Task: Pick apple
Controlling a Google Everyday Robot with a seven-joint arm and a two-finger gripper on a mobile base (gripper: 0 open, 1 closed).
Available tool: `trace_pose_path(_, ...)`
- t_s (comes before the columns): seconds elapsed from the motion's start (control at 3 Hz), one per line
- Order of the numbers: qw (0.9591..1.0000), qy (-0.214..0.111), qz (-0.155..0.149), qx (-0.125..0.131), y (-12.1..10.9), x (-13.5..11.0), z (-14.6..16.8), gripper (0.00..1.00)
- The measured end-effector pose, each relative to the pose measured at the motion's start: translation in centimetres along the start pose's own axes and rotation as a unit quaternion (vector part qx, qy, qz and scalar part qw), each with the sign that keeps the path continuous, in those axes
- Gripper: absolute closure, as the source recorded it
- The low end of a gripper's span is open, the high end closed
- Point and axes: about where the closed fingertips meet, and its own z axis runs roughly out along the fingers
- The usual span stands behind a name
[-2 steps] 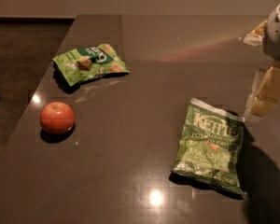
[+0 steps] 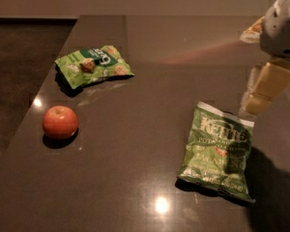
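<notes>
The apple (image 2: 60,122) is small, round and red-orange, and sits on the dark tabletop (image 2: 145,129) near its left edge. My gripper (image 2: 255,64) hangs above the table at the far right, well away from the apple. Its two pale yellow fingers (image 2: 262,88) stand apart, open and empty. A green Kettle chip bag (image 2: 220,151) lies just below and left of the gripper, between it and the apple.
A second green snack bag (image 2: 93,64) lies at the back left, beyond the apple. The table's left edge (image 2: 19,129) runs close by the apple, with dark floor beyond it. Light spots reflect off the glossy top.
My gripper has shifted slightly to the left. The apple and both bags have not moved.
</notes>
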Motion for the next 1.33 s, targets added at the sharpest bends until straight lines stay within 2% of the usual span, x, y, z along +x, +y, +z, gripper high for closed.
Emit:
trace_pose_path(0.33,0.9986,-0.045,-0.026,-0.009,0.2,-4.4,1.1,0.0)
trace_pose_path(0.67,0.995,-0.081,-0.054,-0.024,1.0,-8.6,2.4,0.0)
trace_pose_path(1.33,0.9871,-0.117,-0.094,-0.056,4.2,-16.4,6.8,0.0)
